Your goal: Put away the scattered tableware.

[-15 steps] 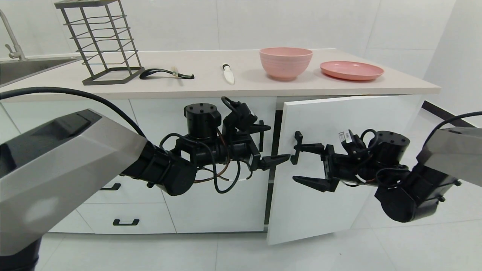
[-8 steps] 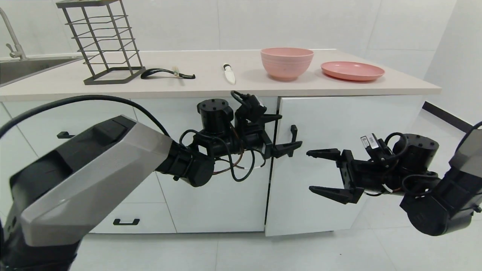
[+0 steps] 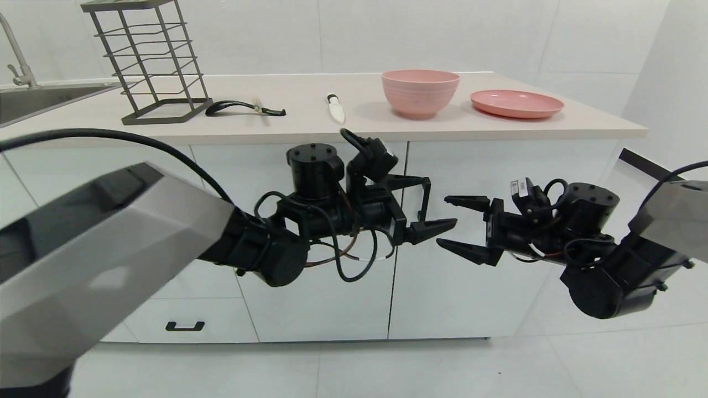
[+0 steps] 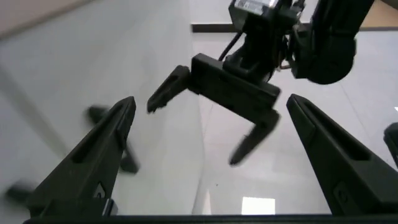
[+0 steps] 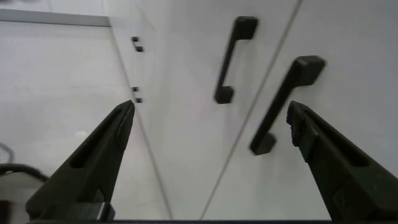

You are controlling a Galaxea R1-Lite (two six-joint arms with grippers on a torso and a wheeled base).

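Note:
On the countertop [image 3: 310, 130] lie a black spoon [image 3: 232, 106], a white knife [image 3: 335, 108], a pink bowl [image 3: 420, 91] and a pink plate [image 3: 516, 103]. A dark wire rack [image 3: 152, 61] stands toward the counter's left. Both grippers hang below the counter edge, in front of the shut white cabinet doors [image 3: 498, 287]. My left gripper [image 3: 440, 202] [image 4: 211, 102] is open and empty, close to the black door handle [image 5: 283, 106]. My right gripper [image 3: 442, 221] [image 5: 209, 107] [image 4: 193, 134] faces it tip to tip, also open and empty.
A sink [image 3: 33, 102] with a tap [image 3: 16, 55] sits at the counter's far left. Drawers with black handles [image 3: 185, 326] are on the lower left. White tiled floor [image 3: 387, 370] stretches in front, and a wall stands at the right.
The right cabinet door has swung from ajar to shut, with my left gripper moving right against it. My right gripper drew back, then came in again and higher.

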